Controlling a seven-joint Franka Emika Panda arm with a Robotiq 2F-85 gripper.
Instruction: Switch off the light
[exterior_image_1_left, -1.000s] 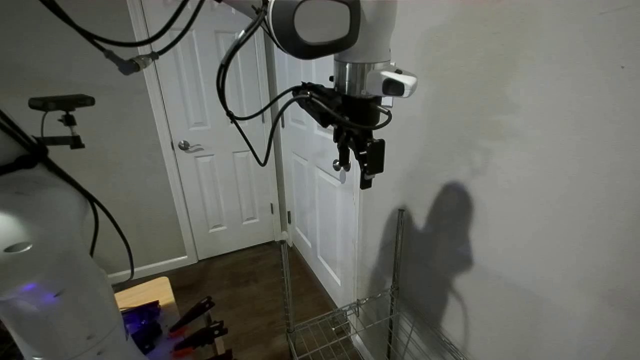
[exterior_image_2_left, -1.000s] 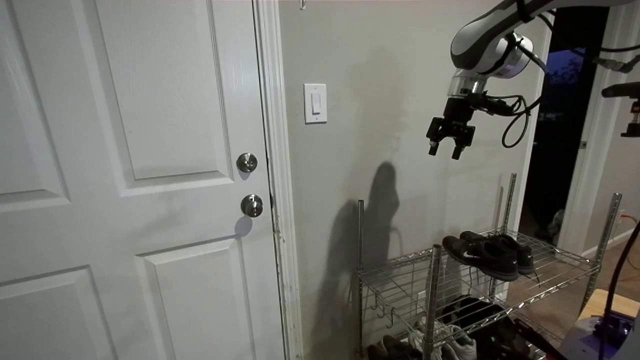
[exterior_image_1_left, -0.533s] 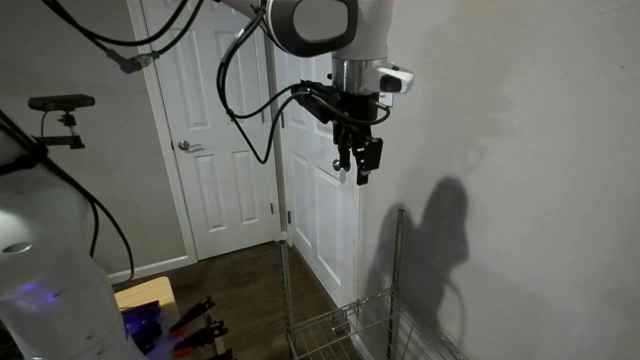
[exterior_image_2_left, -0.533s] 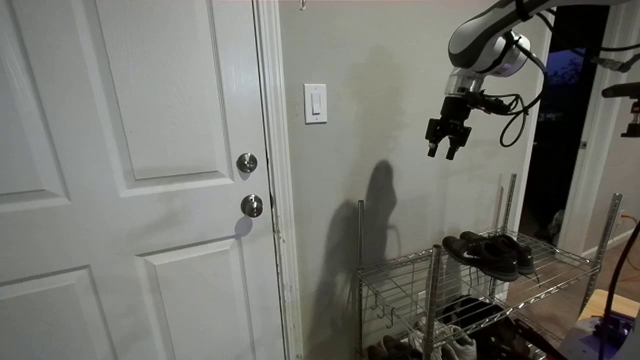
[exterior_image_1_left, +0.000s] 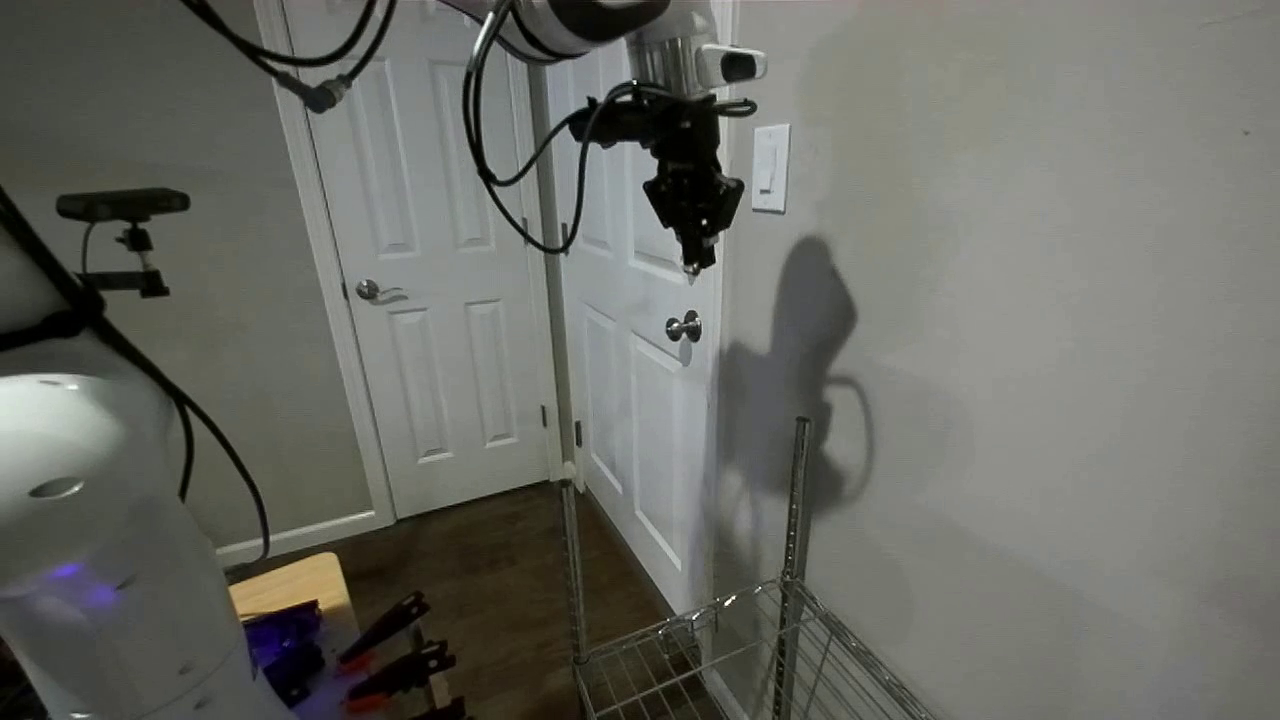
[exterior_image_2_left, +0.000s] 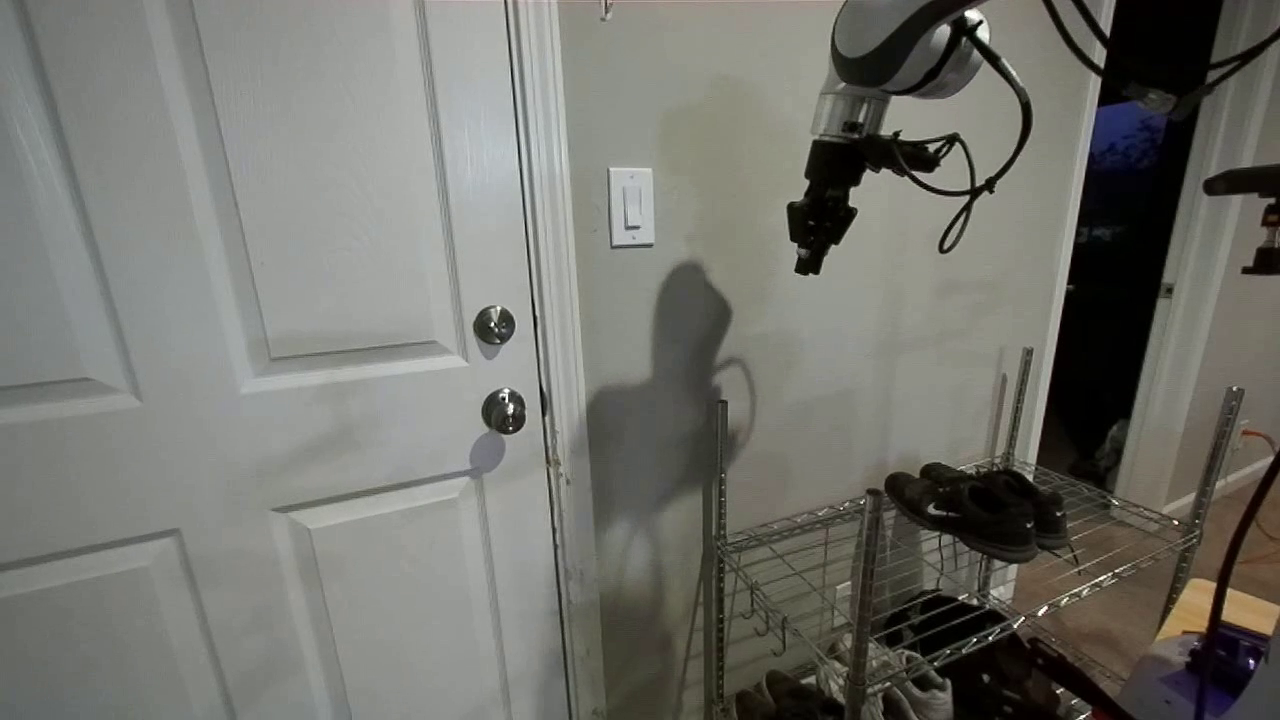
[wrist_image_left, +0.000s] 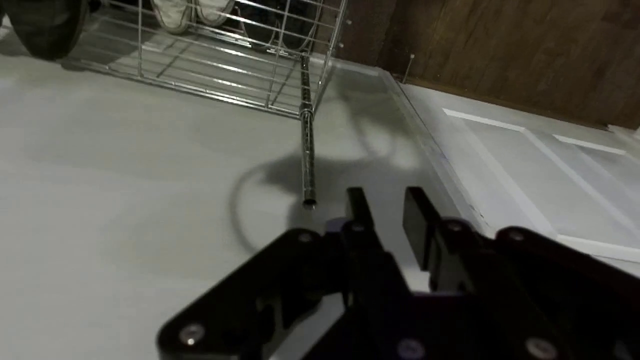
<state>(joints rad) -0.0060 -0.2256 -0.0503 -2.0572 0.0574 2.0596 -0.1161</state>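
Gripper (wrist_image_left: 385, 195) raised, slightly spread; shadow (exterior_image_2_left: 665, 410) below light switch (exterior_image_2_left: 631, 207) on grey wall (exterior_image_2_left: 850, 380)

Dim overall, a dark shadow (exterior_image_2_left: 688, 330) on the wall (exterior_image_1_left: 1030, 330), glints along the rack (wrist_image_left: 308, 150), tool (wrist_image_left: 385, 197) blurred in the wrist view

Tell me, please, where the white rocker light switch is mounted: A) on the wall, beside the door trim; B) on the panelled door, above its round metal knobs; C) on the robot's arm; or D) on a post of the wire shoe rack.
A: in both exterior views the white rocker light switch sits on the wall, with a narrow strip of that wall between it and the white door trim.
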